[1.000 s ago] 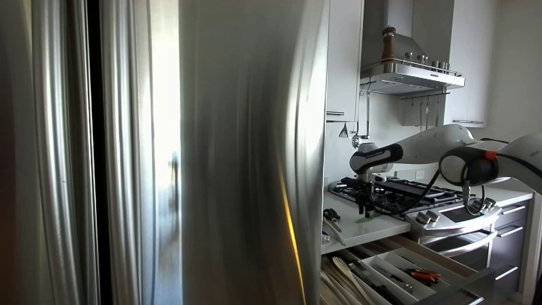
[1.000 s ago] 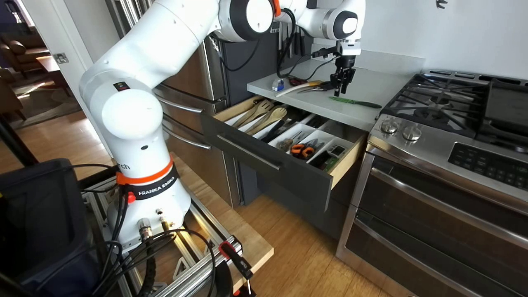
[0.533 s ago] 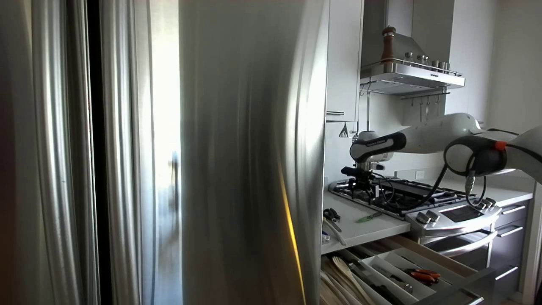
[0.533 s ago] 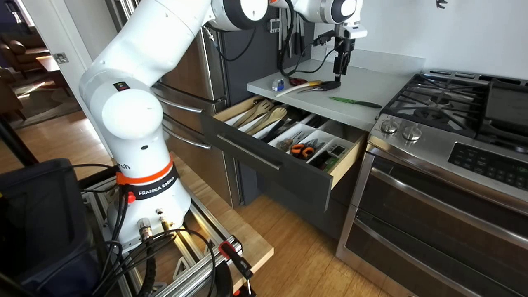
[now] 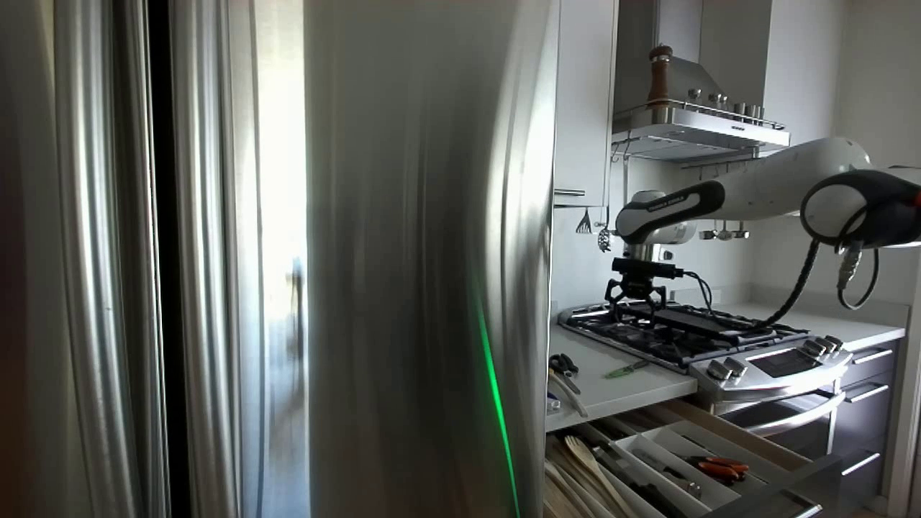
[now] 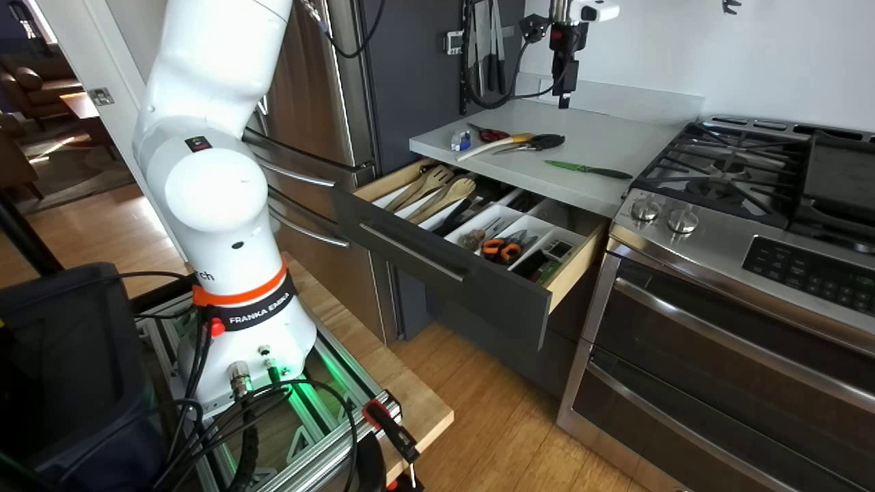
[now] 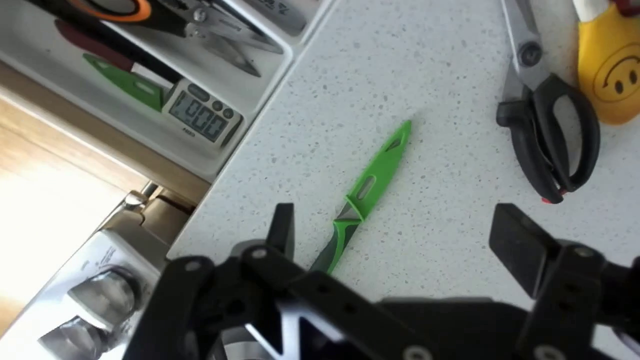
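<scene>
My gripper (image 7: 393,220) stands wide open above the counter, with nothing between its fingers. In both exterior views the gripper (image 5: 637,316) (image 6: 564,101) hangs well clear of the countertop, pointing down. Below it lies a small knife (image 7: 377,175) with a green slotted sheath on its blade and a dark green handle; the handle's end is hidden behind the gripper in the wrist view. The same knife (image 6: 581,167) rests flat near the counter's front edge. Black-handled shears (image 7: 525,135) and a yellow smiley-faced handle (image 7: 612,65) lie farther along the counter.
An open drawer (image 6: 410,253) juts out under the counter, holding wooden utensils (image 6: 441,195), orange-handled scissors (image 6: 502,249) and a timer (image 7: 200,115). The stove (image 6: 724,171) adjoins the counter. A tall steel fridge (image 5: 403,252) fills much of an exterior view.
My gripper has risen from near the countertop, turned, and spread its fingers. The arm has drawn upward. The knife stays on the counter. The glow at the robot's base has turned green.
</scene>
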`<state>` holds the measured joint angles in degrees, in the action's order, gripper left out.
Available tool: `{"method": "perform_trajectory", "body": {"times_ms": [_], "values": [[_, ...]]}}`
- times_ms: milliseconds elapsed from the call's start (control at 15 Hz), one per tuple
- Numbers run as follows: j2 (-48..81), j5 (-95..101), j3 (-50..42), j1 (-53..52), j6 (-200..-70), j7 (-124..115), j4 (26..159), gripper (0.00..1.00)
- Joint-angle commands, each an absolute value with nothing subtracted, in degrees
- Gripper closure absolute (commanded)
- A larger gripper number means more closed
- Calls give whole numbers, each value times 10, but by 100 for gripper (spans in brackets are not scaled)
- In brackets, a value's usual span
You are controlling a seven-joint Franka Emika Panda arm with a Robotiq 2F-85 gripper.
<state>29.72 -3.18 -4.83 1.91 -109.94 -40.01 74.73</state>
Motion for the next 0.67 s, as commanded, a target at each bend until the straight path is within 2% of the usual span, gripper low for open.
{"method": "perform_trajectory", "body": {"times_ms": [0, 200, 267, 600], "values": [[194, -38, -46, 41, -1123, -256, 883, 0], [147, -35, -49, 53, -1127, -140, 945, 0], [196, -34, -55, 43, -1100, -200, 867, 0], [162, -33, -53, 50, -1109, -150, 918, 0]]}}
